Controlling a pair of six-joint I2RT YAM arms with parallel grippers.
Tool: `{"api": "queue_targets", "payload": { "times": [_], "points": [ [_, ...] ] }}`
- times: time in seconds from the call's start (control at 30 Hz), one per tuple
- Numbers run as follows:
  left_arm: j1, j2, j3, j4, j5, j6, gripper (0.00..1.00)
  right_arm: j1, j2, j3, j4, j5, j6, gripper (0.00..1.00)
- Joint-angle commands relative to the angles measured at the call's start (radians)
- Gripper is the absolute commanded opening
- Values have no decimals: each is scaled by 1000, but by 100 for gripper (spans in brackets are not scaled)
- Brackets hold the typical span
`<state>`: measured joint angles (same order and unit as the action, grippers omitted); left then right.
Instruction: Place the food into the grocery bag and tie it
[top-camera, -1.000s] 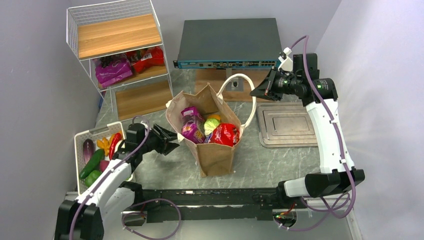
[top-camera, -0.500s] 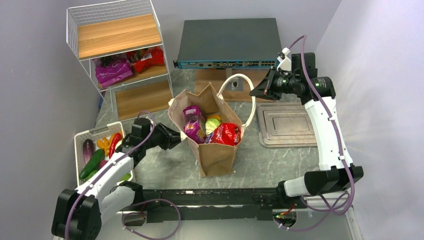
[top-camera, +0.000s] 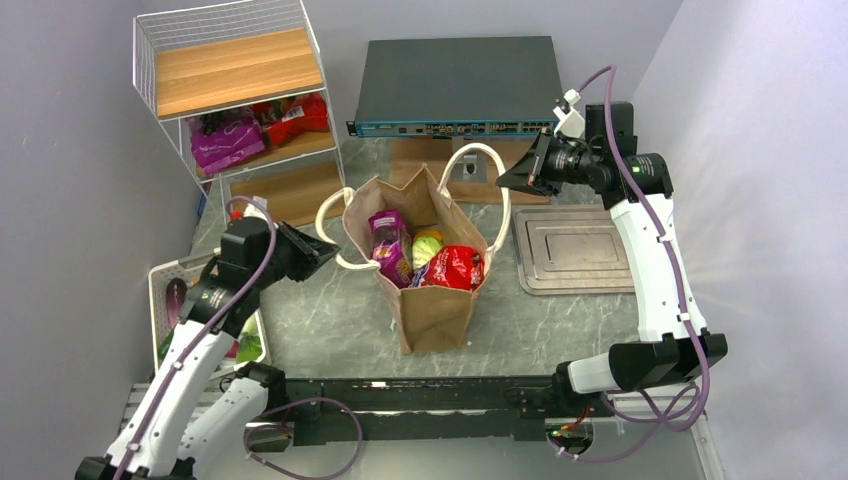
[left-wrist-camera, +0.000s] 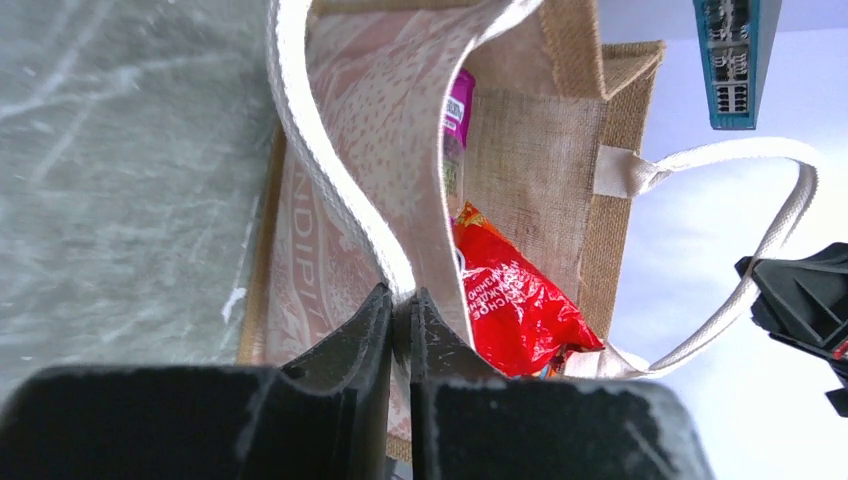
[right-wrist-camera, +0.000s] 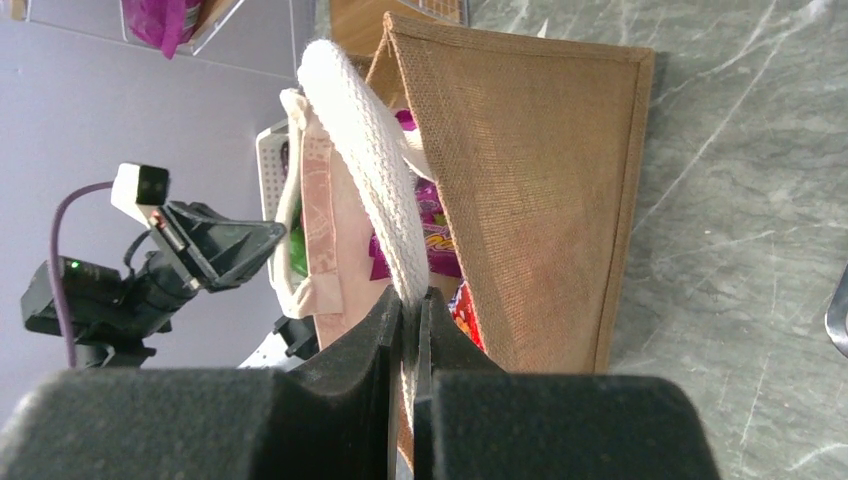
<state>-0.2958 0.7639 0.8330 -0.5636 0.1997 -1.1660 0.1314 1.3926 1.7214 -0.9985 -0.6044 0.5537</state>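
Cream left handle (left-wrist-camera: 286, 50), pinched by the left claw (left-wrist-camera: 400, 305), stretches left of the grocery bag (top-camera: 435, 310); right claw (right-wrist-camera: 410, 305) pinches the right handle (right-wrist-camera: 372, 160) opposite, so both must cross above it.

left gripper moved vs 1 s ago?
Yes. The left gripper has risen, mostly straight up, and stays beside the bag. It is now shut on the handle, drawing it out sideways.

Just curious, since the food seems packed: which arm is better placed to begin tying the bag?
Probably the right arm: its jaws pinch a cream handle from above the grocery bag. The left arm also pinches one, out to the side.
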Motion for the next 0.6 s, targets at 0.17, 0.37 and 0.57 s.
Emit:
{"api": "queue_targets", "payload": {
  "times": [0.17, 0.37, 0.57],
  "points": [
    [-3, -2, 248, -207, -159, 240, 2, 1, -54, 32, 106, -96, 27, 0],
    [-3, 100, 432, -200, -59, 439, 2, 13, -63, 29, 144, -142, 46, 0],
    [-3, 165, 509, -124, 124, 554, 4, 21, -80, 5, 181, -151, 67, 0]
  ]
}}
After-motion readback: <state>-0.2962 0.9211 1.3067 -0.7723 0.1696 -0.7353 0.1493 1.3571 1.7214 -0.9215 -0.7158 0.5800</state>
